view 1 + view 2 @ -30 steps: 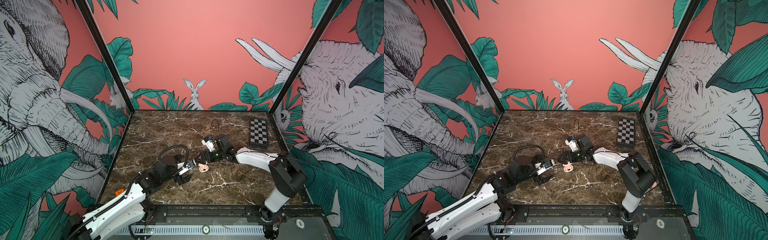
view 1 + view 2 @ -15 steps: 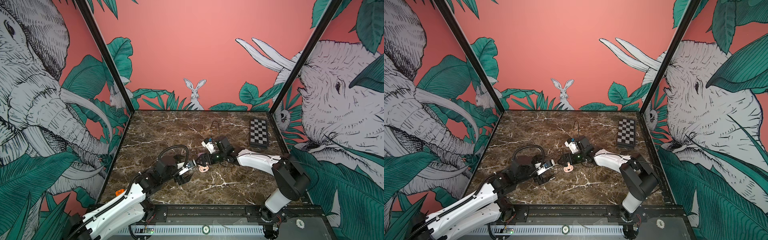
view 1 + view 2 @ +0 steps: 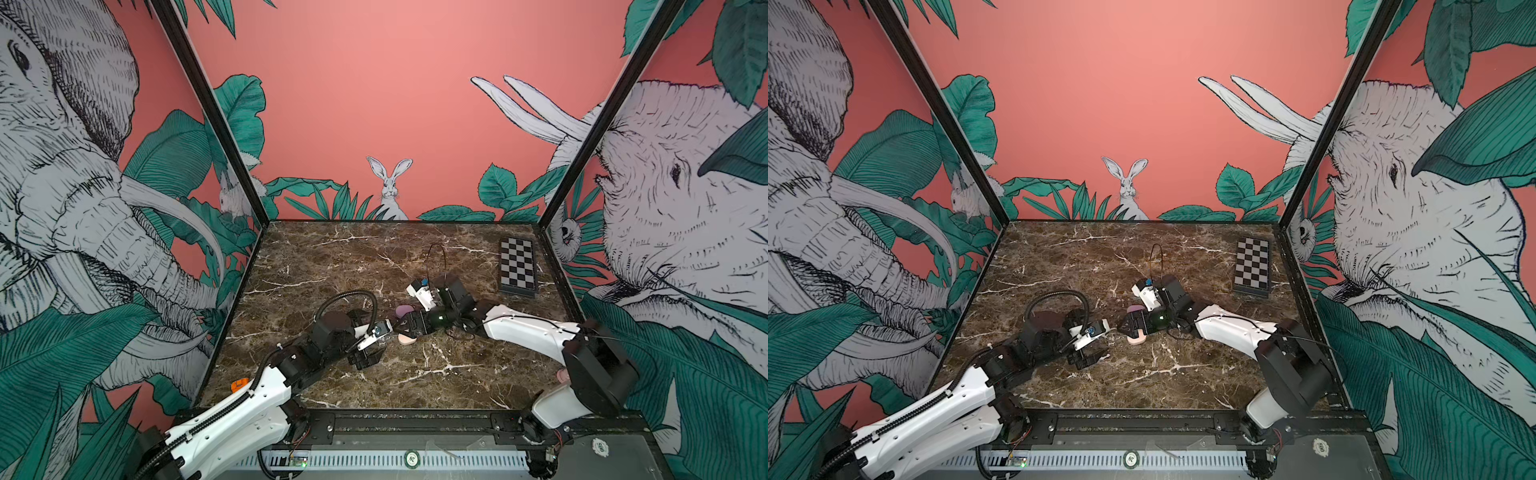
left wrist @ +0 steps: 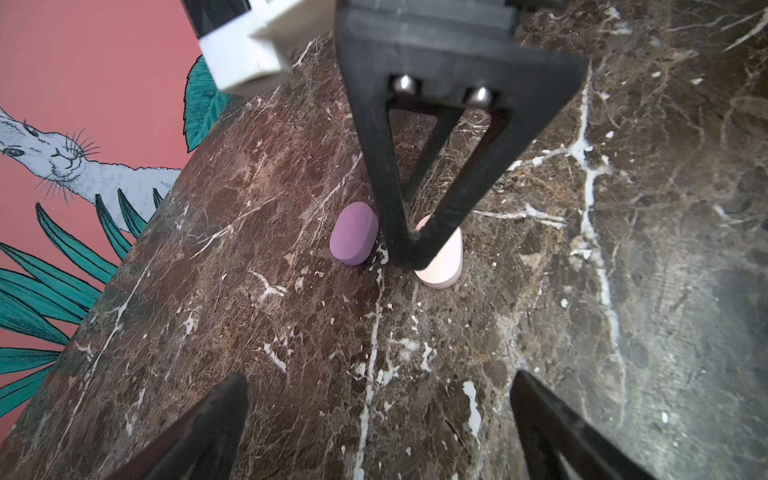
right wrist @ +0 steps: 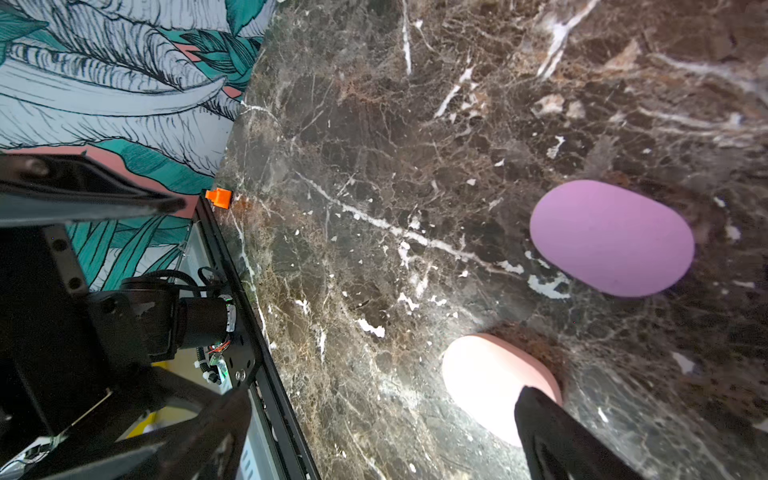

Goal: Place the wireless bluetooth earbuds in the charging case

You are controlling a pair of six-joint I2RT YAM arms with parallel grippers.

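Approach step: the right hand (image 3: 405,326), spread, hangs over the peach case (image 3: 406,339) at frame centre; the left hand (image 3: 370,357), spread, waits. Next, open it.

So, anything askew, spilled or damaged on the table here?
Nothing stands out. The lilac case and the peach case lie closed on the marble table, intact. Both grippers are open, the right gripper over the peach case.

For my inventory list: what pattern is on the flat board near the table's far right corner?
The board has a black-and-white checkerboard pattern, clearest in a top view.
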